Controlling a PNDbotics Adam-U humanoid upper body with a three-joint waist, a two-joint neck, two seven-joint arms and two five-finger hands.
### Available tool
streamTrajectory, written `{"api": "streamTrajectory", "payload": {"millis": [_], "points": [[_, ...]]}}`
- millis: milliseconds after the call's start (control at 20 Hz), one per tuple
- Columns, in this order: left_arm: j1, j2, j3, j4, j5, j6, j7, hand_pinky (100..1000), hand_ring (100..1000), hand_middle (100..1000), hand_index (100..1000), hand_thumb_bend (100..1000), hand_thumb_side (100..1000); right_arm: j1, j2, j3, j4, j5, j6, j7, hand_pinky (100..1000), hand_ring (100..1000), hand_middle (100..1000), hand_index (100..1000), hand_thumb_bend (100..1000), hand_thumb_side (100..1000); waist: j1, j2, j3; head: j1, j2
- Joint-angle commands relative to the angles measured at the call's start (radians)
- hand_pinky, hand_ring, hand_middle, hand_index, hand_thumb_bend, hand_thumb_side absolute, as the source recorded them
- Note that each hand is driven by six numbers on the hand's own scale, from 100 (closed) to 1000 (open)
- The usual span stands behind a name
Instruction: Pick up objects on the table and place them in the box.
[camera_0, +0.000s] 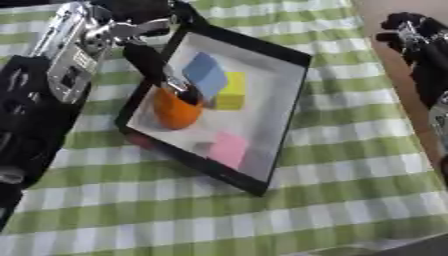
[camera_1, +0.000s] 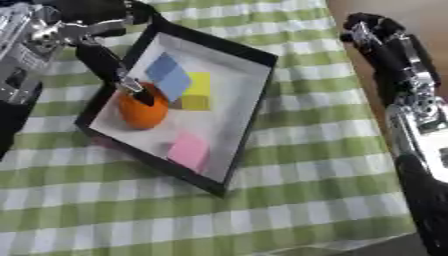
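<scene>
Orange ball (camera_1: 140, 112) lying inside box (camera_1: 262, 90), by its left wall, being touched on top by fingers (camera_1: 131, 86) of left hand (camera_0: 162, 70); fingers curled down onto ball. Blue block (camera_1: 168, 76) leaning on yellow block (camera_1: 198, 91) beside ball, mid-box. Pink block (camera_1: 189, 149) resting at box's near corner. Box sitting askew on green-checked tablecloth (camera_1: 297, 195). Right hand (camera_1: 376, 35) being held curled, holding nothing, past table's right edge.

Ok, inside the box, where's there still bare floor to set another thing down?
Bare floor in the box lies along its right wall, beside the yellow block and above the pink block. The left side is crowded: the orange ball, the blue block and the left hand reaching in.
</scene>
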Motion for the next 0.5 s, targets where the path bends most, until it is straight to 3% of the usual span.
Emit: {"api": "streamTrajectory", "payload": {"millis": [50, 500], "points": [[-0.013, 0.065, 0.048, -0.040, 0.060, 0.031, 0.013, 896, 886, 848, 929, 918, 626, -0.006, -0.028, -0.013, -0.012, -0.008, -0.001, -0.005, 964, 754, 703, 725, 100, 483, -0.006, -0.045, 0.003, -0.008, 0.001], [-0.002, 0.200, 0.137, 0.008, 0.162, 0.122, 0.060, 876, 860, 823, 879, 755, 569, 0.001, -0.034, -0.019, -0.013, -0.009, -0.004, -0.012, 964, 753, 702, 725, 100, 477, -0.007, -0.051, 0.015, -0.017, 0.001]]}}
